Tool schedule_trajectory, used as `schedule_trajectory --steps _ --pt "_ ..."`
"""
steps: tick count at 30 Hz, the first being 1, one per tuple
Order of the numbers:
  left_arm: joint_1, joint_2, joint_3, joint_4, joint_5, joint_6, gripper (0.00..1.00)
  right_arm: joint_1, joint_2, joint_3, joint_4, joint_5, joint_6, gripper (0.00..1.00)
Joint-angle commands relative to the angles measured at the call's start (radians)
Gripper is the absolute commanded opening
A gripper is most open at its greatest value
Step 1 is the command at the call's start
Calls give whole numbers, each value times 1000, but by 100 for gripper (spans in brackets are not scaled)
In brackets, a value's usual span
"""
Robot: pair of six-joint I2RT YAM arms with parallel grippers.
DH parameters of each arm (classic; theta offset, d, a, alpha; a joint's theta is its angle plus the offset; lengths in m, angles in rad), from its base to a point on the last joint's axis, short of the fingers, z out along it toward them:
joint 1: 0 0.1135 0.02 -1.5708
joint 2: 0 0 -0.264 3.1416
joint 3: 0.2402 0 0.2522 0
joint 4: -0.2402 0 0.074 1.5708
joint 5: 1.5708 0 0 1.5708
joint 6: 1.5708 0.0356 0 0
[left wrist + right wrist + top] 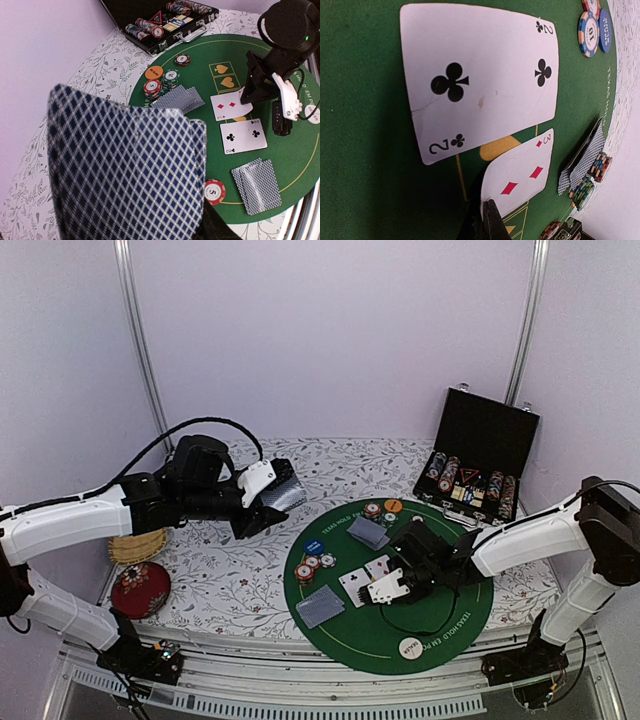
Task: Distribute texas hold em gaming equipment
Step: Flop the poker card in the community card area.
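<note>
Midway, I am dealing: right gripper [487, 216] pinching the three of diamonds [520, 175], left gripper [272, 498] clamping the undealt deck [125, 170].

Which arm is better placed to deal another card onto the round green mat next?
Right, probably. The left gripper holds the stack of blue-chequered-backed cards beside the round green mat; the right gripper is shut on the three of diamonds card.

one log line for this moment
left fingers: shut on card deck, raised | right fingers: shut, tips at three of diamonds | two of clubs: face up
</note>
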Motion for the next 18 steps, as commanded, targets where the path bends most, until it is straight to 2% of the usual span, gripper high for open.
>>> schedule_trajectory --steps 1,15,18 --pt "1 -12 -6 22 2 11 45 23 -4 1 -52 -31 -5 2" --pt "0 -10 -6 21 6 9 45 42 -23 -21 -77 -15 20 3" --pt "1 -11 -6 21 5 11 45 42 -15 -17 -78 -11 19 10"
